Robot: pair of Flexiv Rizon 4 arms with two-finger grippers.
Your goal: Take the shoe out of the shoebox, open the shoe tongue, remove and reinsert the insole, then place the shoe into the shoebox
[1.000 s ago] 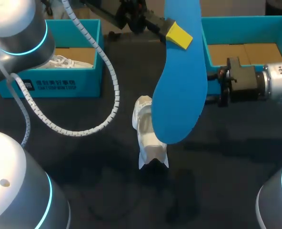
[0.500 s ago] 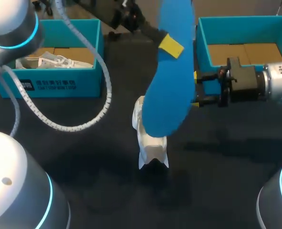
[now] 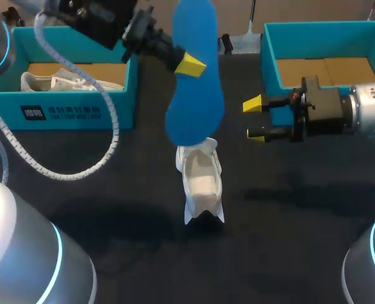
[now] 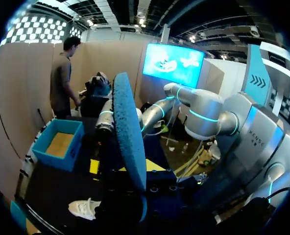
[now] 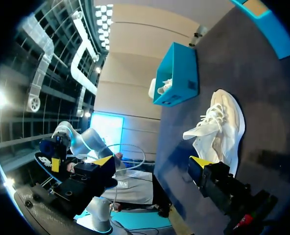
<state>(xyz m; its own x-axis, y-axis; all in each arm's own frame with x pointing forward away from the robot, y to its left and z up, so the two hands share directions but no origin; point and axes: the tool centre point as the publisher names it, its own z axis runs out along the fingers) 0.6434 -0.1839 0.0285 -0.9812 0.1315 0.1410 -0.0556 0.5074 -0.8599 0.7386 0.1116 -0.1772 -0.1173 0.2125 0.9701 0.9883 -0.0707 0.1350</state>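
Insole is pinched by the left gripper above the shoe, which stands on the table. Right gripper is spread, empty, beside the shoe — unheld, the shoe could be tipped or shoved when the insole is pressed in.

shoe: on the desk
insole: raised, just behind the shoe
left shoebox: behind-left of the shoe
right shoebox: behind-right of the shoe
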